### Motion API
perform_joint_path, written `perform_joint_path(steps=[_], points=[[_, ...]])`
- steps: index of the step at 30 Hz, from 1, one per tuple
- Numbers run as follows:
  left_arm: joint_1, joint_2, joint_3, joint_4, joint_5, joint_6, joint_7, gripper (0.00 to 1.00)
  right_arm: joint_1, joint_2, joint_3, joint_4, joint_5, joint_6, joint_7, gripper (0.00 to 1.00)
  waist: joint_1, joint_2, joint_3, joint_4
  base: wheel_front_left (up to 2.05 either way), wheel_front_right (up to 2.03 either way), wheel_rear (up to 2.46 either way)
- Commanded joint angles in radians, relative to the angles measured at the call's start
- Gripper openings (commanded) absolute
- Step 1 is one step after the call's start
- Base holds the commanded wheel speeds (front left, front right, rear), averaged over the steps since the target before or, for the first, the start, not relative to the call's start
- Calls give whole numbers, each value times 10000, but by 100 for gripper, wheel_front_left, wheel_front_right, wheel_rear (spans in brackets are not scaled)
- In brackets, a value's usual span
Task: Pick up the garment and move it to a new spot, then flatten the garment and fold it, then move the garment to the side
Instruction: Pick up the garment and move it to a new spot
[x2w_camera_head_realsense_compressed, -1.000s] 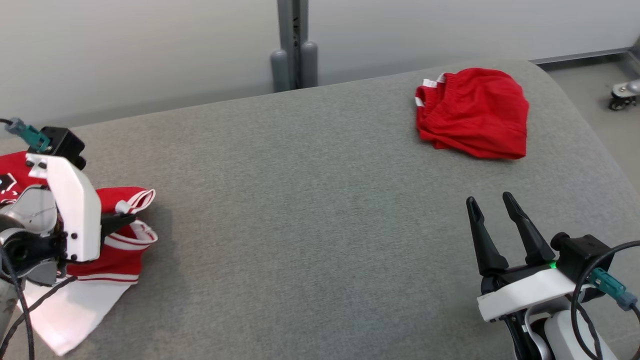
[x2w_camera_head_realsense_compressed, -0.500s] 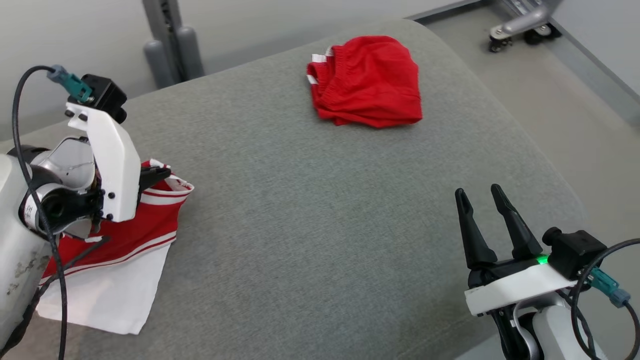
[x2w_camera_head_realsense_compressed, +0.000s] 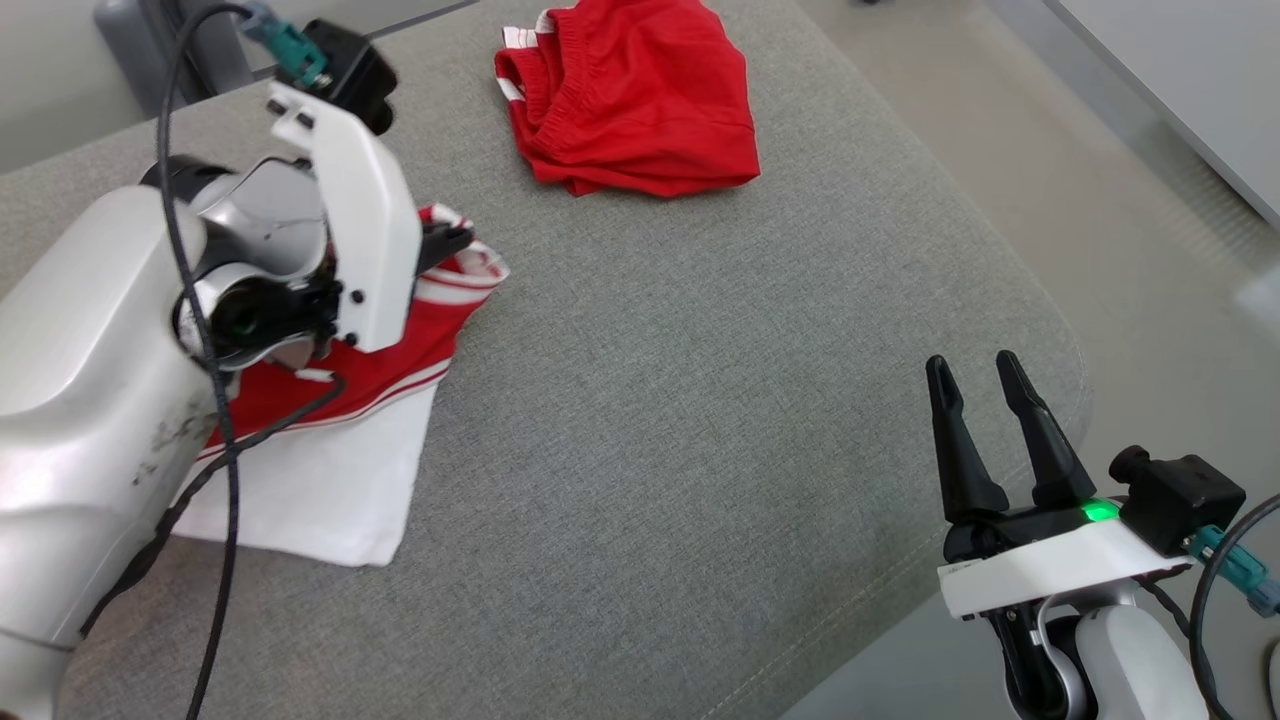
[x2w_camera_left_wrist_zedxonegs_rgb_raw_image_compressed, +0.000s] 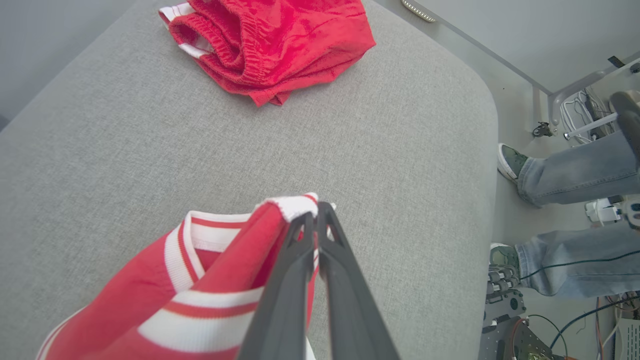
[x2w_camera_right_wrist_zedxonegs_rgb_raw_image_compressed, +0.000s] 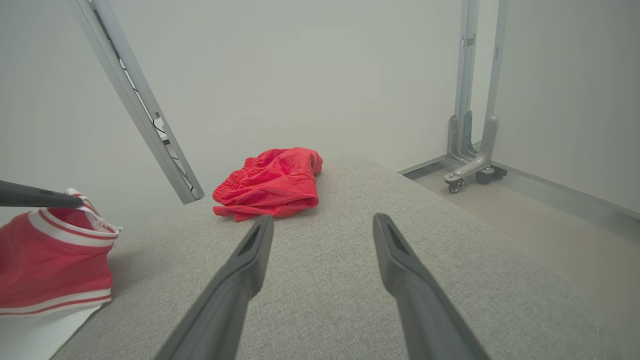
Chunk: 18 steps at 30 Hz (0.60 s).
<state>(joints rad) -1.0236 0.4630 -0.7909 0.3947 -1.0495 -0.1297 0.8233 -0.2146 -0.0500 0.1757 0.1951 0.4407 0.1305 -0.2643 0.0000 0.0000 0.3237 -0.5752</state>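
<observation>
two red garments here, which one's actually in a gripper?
The red-and-white striped jersey, pinched at its trimmed edge by the shut left gripper. The plain red shorts lie loose farther off, untouched.

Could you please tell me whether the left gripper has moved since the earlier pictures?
Yes. The left gripper, jaws shut on the red-and-white jersey, has come much closer to the red shorts lying on the grey table; the camera has turned too.
</observation>
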Motion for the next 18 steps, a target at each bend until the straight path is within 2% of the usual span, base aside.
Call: perform_joint_path(steps=[1,6,10,11,12,14,18], points=[[-210,-25,-51,70,-81,-16,-143,0,48,-25,20,-72,64,8,2,100,0,0,38,-14,0,0,0],[-683,-460,-601,509,-472,-16,-985,0,-130,-24,160,-74,138,8,2,100,0,0,83,-10,0,0,0],[-801,-459,-1034,879,-871,-16,-1258,0,-258,-29,347,38,162,8,2,100,0,0,36,15,0,0,0],[-830,-392,-1092,965,-936,-16,-1376,46,-285,-27,408,86,152,8,2,100,0,0,-6,26,0,0,0],[-835,-327,-1163,1062,-1012,-16,-1466,100,-333,-27,466,147,128,8,2,100,0,0,-57,39,0,0,0],[-776,-244,-1290,1155,-1149,-16,-1656,100,-450,-32,561,303,26,8,2,100,0,0,-186,99,0,0,0],[-883,-179,-1578,1079,-1490,-15,-1859,100,-523,-33,386,485,-256,8,3,100,0,0,-421,718,0,0,0]])
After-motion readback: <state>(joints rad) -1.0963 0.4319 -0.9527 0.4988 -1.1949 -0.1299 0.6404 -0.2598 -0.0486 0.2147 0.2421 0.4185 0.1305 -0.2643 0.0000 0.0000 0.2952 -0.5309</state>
